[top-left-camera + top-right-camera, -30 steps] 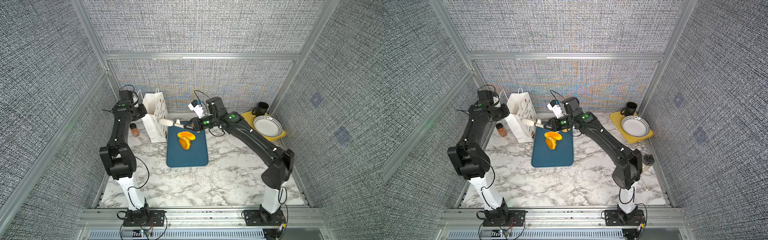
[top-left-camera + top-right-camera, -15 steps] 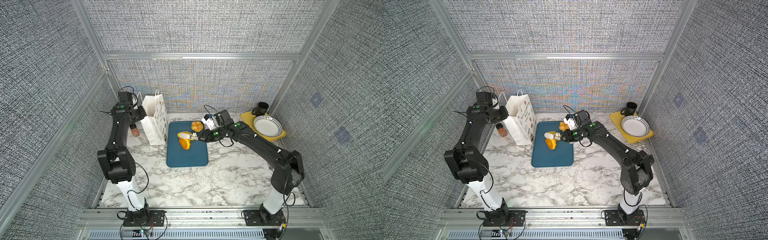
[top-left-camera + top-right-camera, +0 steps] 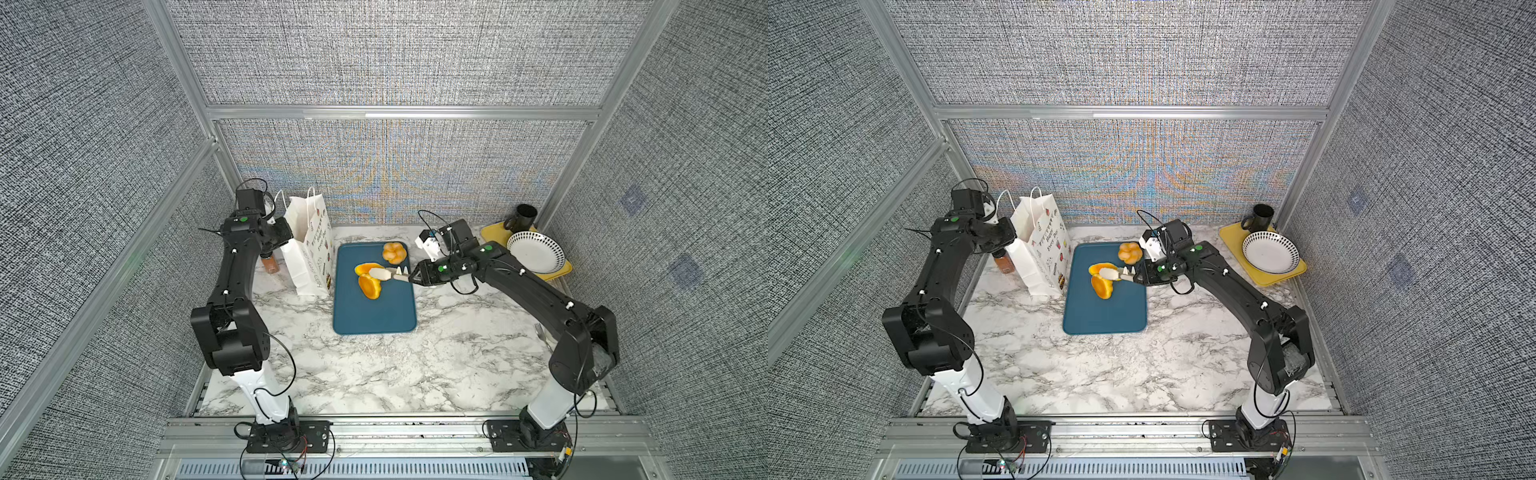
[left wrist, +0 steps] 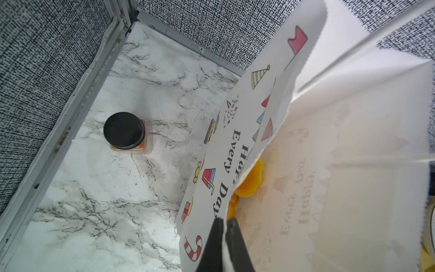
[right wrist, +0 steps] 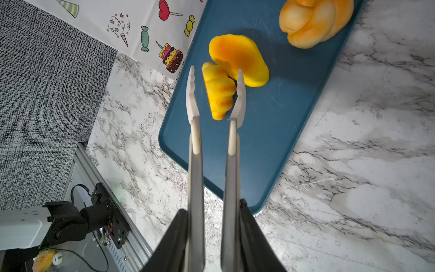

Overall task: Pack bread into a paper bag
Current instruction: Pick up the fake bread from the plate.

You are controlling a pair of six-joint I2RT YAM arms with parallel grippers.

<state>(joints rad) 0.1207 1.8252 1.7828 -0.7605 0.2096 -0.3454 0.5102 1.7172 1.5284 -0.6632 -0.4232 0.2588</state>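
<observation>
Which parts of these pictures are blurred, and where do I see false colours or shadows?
Both top views: rainbow moiré on the back wall. Left wrist view: the paper bag near the lens is soft, light glows through it. Right wrist view: tongs sharp, soft shadows on the blue tray.

The left arm point(image 3: 235, 274) reaches back with its elbow bent, the left gripper point(image 4: 224, 220) pinching its fingers point(image 4: 211, 245) tight on the paper bag point(image 4: 237, 110) rim, while the right arm point(image 3: 532, 289) stretches low and inward, the right gripper point(image 5: 213, 208) clasping tongs point(image 5: 195, 164) whose tips stand apart.
</observation>
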